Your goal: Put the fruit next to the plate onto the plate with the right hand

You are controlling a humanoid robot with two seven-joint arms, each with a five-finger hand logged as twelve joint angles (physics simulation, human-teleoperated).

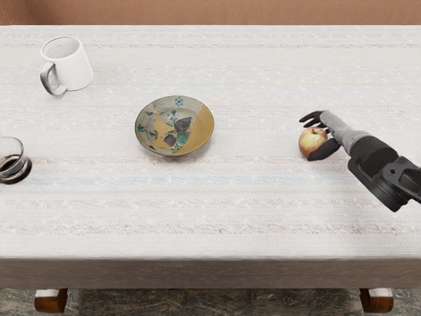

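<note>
The apple (pixel 312 141) is on the right side of the surface (pixel 263 217). It is yellow with a red blush and stands stem end up. From my feed it looks to be resting on the surface rather than lifted, though I can't be sure of that from this angle.

The right robot hand (pixel 327 133) is closed around it from the right. The dark fingers (pixel 310 120) curl over the fruit's far upper side, and the thumb (pixel 324 153) lies against its near lower-right flank, so the apple is held between them. Behind the hand, a grey wrist leads into a bulky black forearm (pixel 385 172) that slants down to the picture's right edge.

The plate (pixel 174 125) is well apart from the apple, off to its left near the middle of the surface. It is a shallow dish, ochre on one side and grey-green on the other, with a dark leaf pattern in the centre. The apple is not on it.

Further out, a white mug (pixel 66 64) stands upright in the far left corner, its handle turned toward the near left. At the left edge, nearer to me than the plate, is a clear glass (pixel 10 160) with a dark base, partly cut off by the frame.

The surface itself is pale with a faint woven stripe. Two wooden feet show under its front edge, and a brown wall runs behind it.
</note>
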